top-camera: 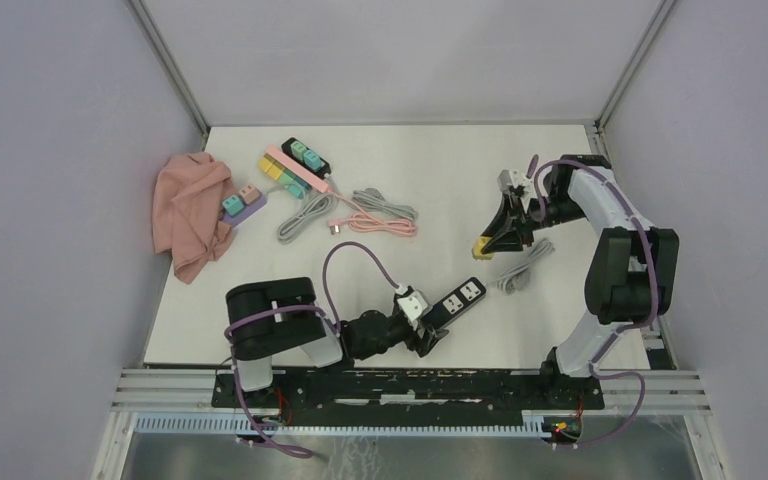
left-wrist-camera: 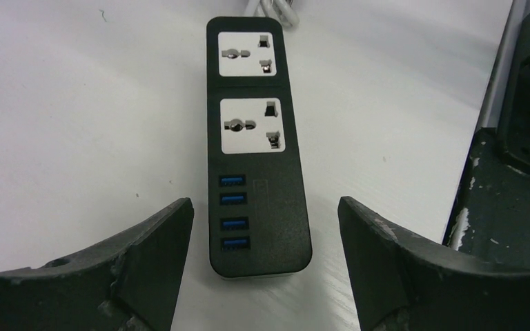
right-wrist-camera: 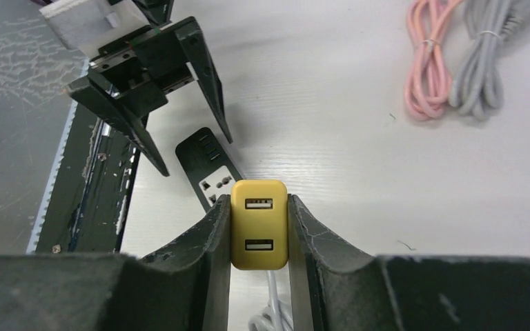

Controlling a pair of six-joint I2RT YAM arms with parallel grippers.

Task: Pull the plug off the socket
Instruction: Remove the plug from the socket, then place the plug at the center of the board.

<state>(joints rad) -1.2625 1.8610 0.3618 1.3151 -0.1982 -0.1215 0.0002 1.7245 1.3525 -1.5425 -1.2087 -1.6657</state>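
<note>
Though plug [right-wrist-camera: 259, 224] sits clamped in right pincer [right-wrist-camera: 259, 205], clear of strip [left-wrist-camera: 255, 138] lying free inside left pincer [left-wrist-camera: 263, 207], spread wide, its smooth sides could slip; plug would drop.

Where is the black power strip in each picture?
Top external: power strip lies low in the middle, at the left end effector.
Left wrist: power strip in the centre, between the open jaws.
Right wrist: power strip left of centre, behind the yellow plug.
Shared landmark: the left end effector, seen in all three.
</note>
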